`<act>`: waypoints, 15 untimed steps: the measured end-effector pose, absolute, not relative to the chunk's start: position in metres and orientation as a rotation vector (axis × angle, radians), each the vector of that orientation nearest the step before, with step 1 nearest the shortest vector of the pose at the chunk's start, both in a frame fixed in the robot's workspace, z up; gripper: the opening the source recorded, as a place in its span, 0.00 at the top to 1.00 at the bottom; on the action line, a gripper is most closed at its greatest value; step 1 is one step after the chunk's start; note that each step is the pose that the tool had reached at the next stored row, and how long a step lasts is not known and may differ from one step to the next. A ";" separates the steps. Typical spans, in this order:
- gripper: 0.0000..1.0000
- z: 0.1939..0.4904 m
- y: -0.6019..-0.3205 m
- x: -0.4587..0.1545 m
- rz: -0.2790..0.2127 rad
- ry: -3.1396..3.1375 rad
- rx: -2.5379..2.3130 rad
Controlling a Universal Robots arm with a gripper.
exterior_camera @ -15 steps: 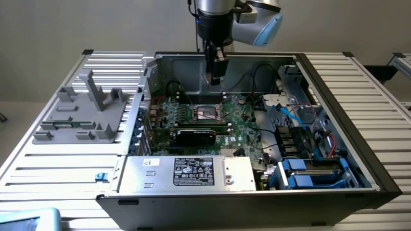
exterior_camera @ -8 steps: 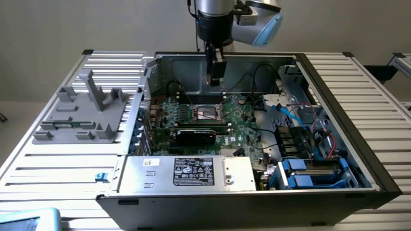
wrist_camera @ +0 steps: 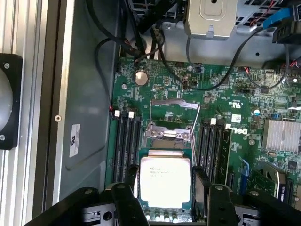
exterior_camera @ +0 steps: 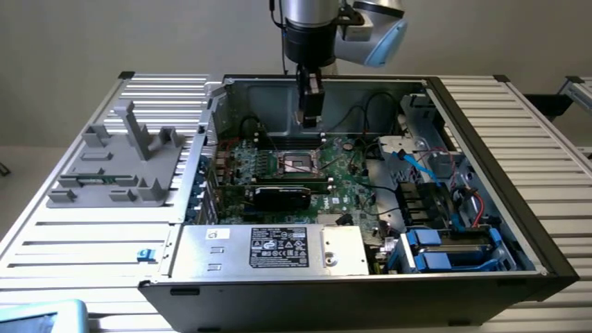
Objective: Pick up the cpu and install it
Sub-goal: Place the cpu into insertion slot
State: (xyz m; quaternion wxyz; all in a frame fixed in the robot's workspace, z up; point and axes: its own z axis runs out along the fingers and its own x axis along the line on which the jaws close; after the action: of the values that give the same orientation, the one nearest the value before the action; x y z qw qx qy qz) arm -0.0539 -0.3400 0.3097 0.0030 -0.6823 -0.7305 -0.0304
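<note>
The cpu chip [wrist_camera: 165, 181] looks to be held between the fingers well above the green board [wrist_camera: 235, 94], not yet in its socket, with the metal hold-down frame [wrist_camera: 172, 133] not yet closed over it.

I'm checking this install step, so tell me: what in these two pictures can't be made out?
- The chip's printing: wrist view, too small to read.
- What the socket holds: exterior view, too small.
- The black label on the silver box: exterior view, print too small.
</note>
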 end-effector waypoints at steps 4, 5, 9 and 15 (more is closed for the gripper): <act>0.45 0.308 -0.344 -0.054 -0.096 -2.266 -2.167; 0.45 0.307 -0.345 -0.054 -0.096 -2.259 -2.174; 0.45 0.301 -0.347 -0.054 -0.096 -2.229 -2.206; 0.45 0.290 -0.350 -0.054 -0.097 -2.196 -2.241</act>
State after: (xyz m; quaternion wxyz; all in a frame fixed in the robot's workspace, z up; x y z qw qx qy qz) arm -0.0539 -0.3499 0.2902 0.0013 -0.7140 -0.6995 -0.0309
